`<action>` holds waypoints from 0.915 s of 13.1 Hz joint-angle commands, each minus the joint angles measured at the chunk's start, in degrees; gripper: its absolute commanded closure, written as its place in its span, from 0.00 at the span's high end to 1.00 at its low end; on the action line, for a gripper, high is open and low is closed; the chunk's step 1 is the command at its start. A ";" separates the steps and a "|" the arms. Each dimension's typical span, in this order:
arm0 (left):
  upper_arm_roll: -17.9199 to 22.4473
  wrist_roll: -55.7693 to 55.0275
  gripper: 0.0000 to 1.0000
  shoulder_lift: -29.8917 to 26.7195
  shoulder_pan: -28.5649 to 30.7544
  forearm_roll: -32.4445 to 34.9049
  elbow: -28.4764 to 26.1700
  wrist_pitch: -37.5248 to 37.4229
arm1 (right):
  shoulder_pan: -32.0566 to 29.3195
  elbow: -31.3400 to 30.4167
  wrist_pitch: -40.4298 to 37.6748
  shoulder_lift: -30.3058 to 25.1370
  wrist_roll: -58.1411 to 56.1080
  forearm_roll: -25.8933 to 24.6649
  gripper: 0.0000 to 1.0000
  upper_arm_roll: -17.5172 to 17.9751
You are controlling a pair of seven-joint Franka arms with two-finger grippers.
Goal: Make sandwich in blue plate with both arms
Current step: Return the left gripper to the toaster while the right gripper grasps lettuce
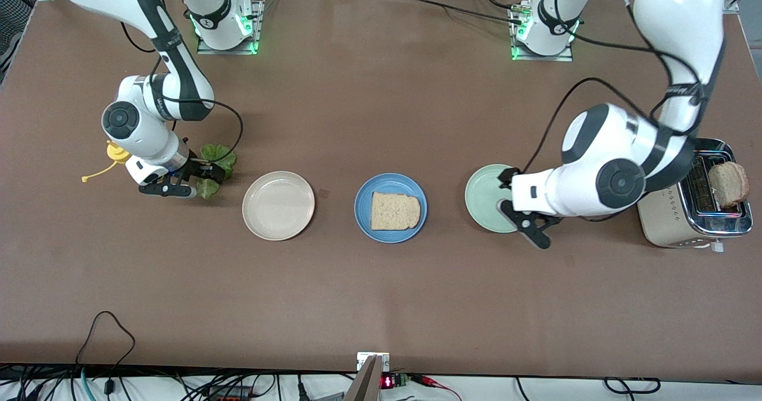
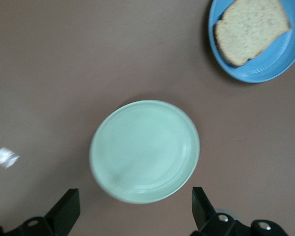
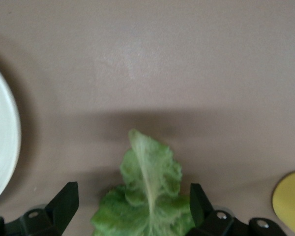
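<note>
Our right gripper (image 3: 130,209) is spread wide over the lettuce (image 1: 215,164) at the right arm's end of the table, the leaf between its fingers (image 3: 64,204). Our left gripper (image 2: 132,209) hangs agape and empty above the mint plate (image 2: 144,150). Between that and the cream plate (image 1: 278,205) we see the blue plate (image 1: 390,207) holding one bread slice (image 1: 395,211). Another slice (image 1: 727,184) stands in the toaster (image 1: 693,213).

Brown table (image 1: 381,294): three plates (image 1: 278,205), toaster (image 1: 690,210), lettuce (image 1: 215,162).
</note>
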 commanded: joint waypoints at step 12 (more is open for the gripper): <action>7.00 -6.28 1.00 -11.29 2.52 1.21 18.78 -27.28 | -0.80 0.06 4.42 3.50 -3.62 0.13 0.00 0.05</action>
